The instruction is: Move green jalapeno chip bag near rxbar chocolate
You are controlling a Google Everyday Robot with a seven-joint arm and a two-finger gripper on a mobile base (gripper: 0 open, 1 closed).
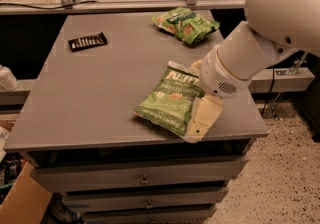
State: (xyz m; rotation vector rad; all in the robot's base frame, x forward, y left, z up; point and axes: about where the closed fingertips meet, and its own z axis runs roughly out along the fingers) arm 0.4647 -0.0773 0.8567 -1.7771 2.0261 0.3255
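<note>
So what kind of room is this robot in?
Probably a lab or workshop: grey drawer cabinet, speckled hard floor, a robot arm. The gripper is by the light green chip bag.

Gripper (pixel 202 120) sits low at centre right of the frame, pressed against the right edge of the green jalapeno chip bag (pixel 167 100) near the surface's (pixel 100 98) front edge. Rxbar chocolate (pixel 88 41) lies well apart, upper left; second green bag (pixel 185 23) top centre.
</note>
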